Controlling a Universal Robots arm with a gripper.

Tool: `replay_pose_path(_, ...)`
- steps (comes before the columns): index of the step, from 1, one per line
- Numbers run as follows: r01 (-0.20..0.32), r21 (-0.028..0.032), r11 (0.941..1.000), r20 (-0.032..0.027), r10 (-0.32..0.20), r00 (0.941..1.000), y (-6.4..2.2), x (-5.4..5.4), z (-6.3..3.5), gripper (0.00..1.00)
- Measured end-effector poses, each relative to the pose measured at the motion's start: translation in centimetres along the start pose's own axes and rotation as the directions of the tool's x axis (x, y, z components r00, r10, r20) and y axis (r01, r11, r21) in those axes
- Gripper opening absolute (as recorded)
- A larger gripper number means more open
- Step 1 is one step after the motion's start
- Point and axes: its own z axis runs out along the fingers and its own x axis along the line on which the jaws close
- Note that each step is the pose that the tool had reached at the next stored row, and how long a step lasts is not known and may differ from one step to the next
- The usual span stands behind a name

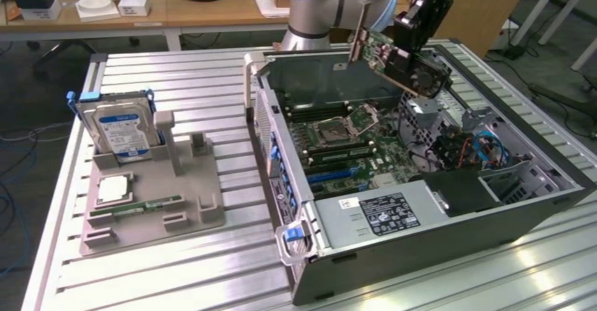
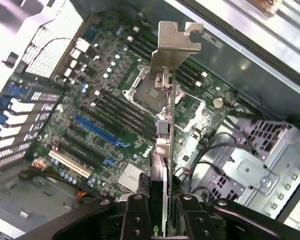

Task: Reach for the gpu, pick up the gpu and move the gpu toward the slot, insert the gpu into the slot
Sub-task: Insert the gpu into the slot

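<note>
The gpu (image 1: 403,61) hangs in the air, tilted, over the far part of the open computer case (image 1: 522,206), clear of the motherboard (image 1: 359,140) below it. In the wrist view the gpu (image 2: 161,165) is seen on its edge, with its silvery metal bracket (image 2: 175,46) at the end far from the camera. The pincer (image 1: 417,33) is closed on the card, and its two black fingers (image 2: 136,215) press it from both sides. The long blue slot (image 2: 102,132) on the motherboard lies below the card and to one side, apart from it. Outside the case, toward the exterior view's left, a grey holder (image 1: 191,199) on the metal bench (image 1: 177,283) carries an upright blue-labelled hard drive (image 1: 117,126), a processor chip (image 1: 112,189) and a small green memory stick (image 1: 138,207).
</note>
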Motion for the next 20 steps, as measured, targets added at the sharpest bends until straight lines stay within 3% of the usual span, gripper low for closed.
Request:
replay_pose_path(5,0.089,-0.0018,0.996,0.0004,-0.089,0.996,0.0,0.0,0.06,0.26)
replay_pose_path(10,0.172,-0.0033,0.9851,0.0011,-0.172,0.9851,0.0,0.0,0.13,0.26)
replay_pose_path(15,0.255,-0.0042,0.9668,0.0025,-0.255,0.9668,0.0,0.0,0.2,0.26)
replay_pose_path(20,0.335,-0.004,0.9424,0.0049,-0.335,0.9424,0.0,0.0,0.27,0.26)
